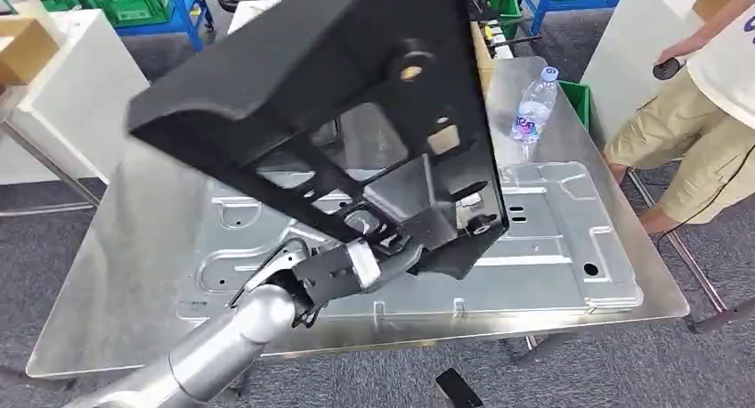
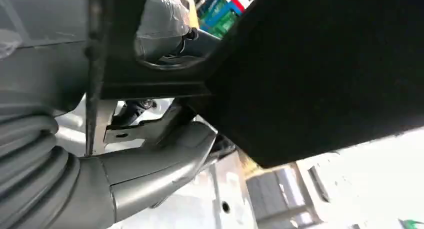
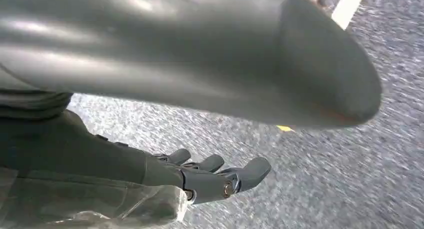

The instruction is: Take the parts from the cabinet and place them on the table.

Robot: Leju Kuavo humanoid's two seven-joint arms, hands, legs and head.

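A large black metal bracket part (image 1: 338, 78) with holes and cut-outs hangs tilted above the steel table (image 1: 116, 274). My left hand (image 1: 356, 265) grips its lower edge from below, the silver arm rising from the front. Up close in the left wrist view, the black part (image 2: 320, 74) sits against my grey thumb (image 2: 160, 169). A pressed silver sheet-metal panel (image 1: 552, 248) lies flat on the table beneath the part. My right hand (image 3: 215, 179) hangs over grey carpet, its fingers loosely extended and holding nothing.
A water bottle (image 1: 534, 105) stands at the table's far right. A person in khaki shorts (image 1: 703, 150) stands right of the table holding a small black device. White cabinets (image 1: 71, 87) and green crates on blue shelving (image 1: 133, 3) lie beyond.
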